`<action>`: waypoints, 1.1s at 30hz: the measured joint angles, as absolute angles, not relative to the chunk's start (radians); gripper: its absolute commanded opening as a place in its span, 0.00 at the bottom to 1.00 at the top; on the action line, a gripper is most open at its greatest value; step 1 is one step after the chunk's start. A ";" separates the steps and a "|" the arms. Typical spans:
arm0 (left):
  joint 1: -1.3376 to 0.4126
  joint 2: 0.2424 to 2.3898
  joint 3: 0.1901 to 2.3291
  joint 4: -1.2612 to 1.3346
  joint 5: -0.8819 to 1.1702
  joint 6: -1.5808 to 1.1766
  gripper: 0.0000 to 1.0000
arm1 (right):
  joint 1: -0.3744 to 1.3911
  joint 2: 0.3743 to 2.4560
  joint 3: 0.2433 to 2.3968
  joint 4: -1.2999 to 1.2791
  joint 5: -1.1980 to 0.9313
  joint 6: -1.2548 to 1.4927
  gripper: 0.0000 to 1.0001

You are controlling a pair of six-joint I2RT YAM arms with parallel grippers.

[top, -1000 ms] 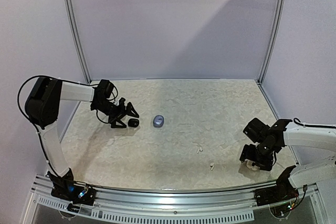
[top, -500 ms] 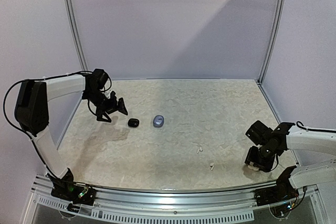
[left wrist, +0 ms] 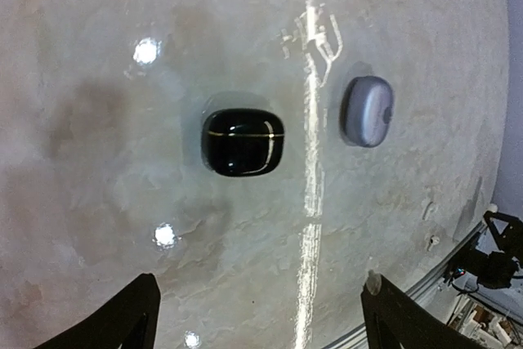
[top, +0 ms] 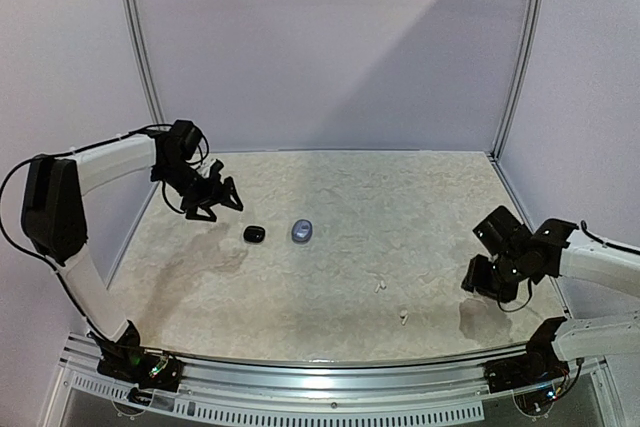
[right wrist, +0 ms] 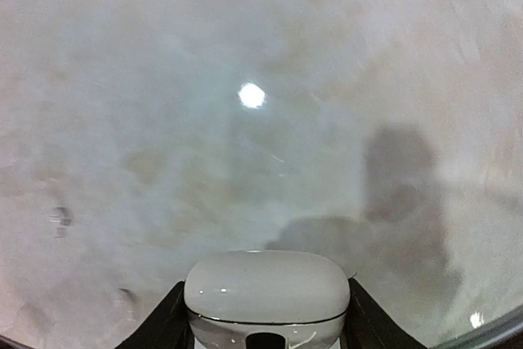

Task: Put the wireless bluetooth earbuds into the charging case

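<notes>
While R gripper (right wrist: 267, 310) clamped a white case (right wrist: 267, 284), L gripper (left wrist: 261, 328) hung open, far-left of grey case (top: 303, 231); two earbuds (top: 380, 285) lay near-right of it. Step judged: case fetch; next move would need the case opened.

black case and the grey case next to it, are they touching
Apart. The left wrist view shows a strip of bare table between the black case and the grey case.
</notes>
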State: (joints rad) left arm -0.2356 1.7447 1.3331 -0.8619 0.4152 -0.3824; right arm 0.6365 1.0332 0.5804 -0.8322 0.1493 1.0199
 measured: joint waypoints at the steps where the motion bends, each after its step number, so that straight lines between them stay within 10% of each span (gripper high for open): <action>1: -0.236 1.729 1.348 -0.862 0.427 -0.361 0.83 | 0.658 1.022 0.625 -0.820 0.175 0.988 0.15; 19: -0.519 1.240 1.401 -0.466 0.685 -0.160 0.88 | 1.228 1.512 1.297 0.058 0.621 -0.088 0.11; 33: -0.648 1.241 1.324 -0.430 0.612 -0.132 0.56 | 1.281 1.697 1.502 0.111 0.633 -0.273 0.10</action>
State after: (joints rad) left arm -0.6483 1.2407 1.3243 -0.4305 0.6121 -0.1318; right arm 1.2808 1.6970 1.5021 0.1112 0.6334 -0.2729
